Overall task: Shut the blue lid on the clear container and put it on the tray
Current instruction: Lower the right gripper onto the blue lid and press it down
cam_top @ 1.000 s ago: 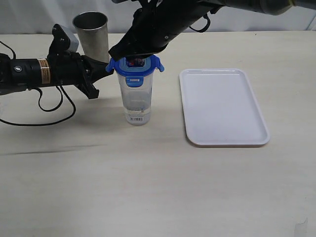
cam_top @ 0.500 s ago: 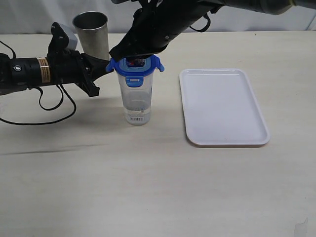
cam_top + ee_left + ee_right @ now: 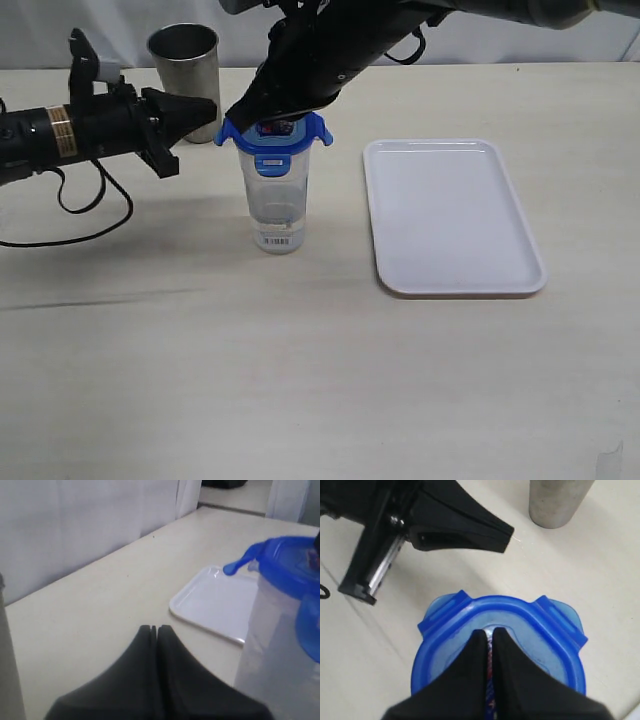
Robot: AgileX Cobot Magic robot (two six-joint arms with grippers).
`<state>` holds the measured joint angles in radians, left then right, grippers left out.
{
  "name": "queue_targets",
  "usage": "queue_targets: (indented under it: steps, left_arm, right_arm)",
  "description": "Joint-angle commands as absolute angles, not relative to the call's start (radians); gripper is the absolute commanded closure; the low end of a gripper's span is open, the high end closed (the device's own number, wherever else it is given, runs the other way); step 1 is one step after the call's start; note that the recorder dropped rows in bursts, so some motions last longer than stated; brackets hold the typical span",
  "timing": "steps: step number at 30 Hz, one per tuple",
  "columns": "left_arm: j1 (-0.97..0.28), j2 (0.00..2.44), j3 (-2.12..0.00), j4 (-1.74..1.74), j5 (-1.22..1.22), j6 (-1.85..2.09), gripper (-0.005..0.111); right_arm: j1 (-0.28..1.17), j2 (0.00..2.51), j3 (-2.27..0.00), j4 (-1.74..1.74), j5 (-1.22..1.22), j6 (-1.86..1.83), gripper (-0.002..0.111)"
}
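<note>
1. Container [image 3: 275, 205]: clear tumbler, upright on the table, left of centre in the exterior view. Barcode label [image 3: 279, 240] near its base. Can't tell if anything is inside.
2. Lid [image 3: 272, 140]: blue, sits on the container's mouth. Front flap [image 3: 268, 165] is folded down against the wall. The side flaps at 3 and 9 o'clock flare outward.
3. Sticker [image 3: 276, 127]: colourful, on the lid's top face, partly hidden by the right gripper.
4. Tray [image 3: 452, 215]: white, flat on the table at 3 o'clock of the container, near but apart from it.
5. Cup [image 3: 186, 70]: grey metal, upright, at 11 o'clock of the container near the table's back edge. Its inner wall is visible, its bottom is not.
6. Right gripper [image 3: 490, 632]: jaws pressed together, nothing between them. Tips are at the left edge of the lid's top, coming in from about 2 o'clock.
7. Left gripper [image 3: 210, 107]: jaws pressed together, nothing held. It lies level and points toward the lid from 9 o'clock. The tip is just beside the lid's 9 o'clock flap, not touching, and crosses in front of the cup.
8. Table [image 3: 320, 380]: pale beige, matte.
9. Cable [image 3: 70, 225]: black, loops on the table under the left arm at 9 o'clock.
10. Backdrop [image 3: 560, 45]: white, behind the table's far edge.
</note>
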<state>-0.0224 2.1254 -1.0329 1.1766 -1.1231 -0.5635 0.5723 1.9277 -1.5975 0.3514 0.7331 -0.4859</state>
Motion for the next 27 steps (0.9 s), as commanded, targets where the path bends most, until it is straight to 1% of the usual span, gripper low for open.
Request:
queue_targets:
  steps: [1, 13, 21, 27]
  left_arm:
    - [0.033, 2.121, -1.038, 1.263, -1.221, -0.603, 0.107]
    - [0.028, 2.121, -1.038, 1.257, -1.221, -0.603, 0.107]
    - [-0.028, 2.121, -1.038, 1.228, -1.221, -0.523, 0.107]
    - [-0.035, 2.121, -1.038, 1.216, -1.221, -0.521, 0.107]
  right_arm:
    - [0.573, 1.940, -1.590, 0.328, 0.782, -0.510, 0.104]
    - [0.573, 1.847, -1.592, 0.328, 0.734, -0.513, 0.104]
    - [0.573, 1.845, -1.583, 0.335, 0.847, -0.513, 0.104]
    - [0.573, 1.845, -1.542, 0.335, 0.834, -0.517, 0.104]
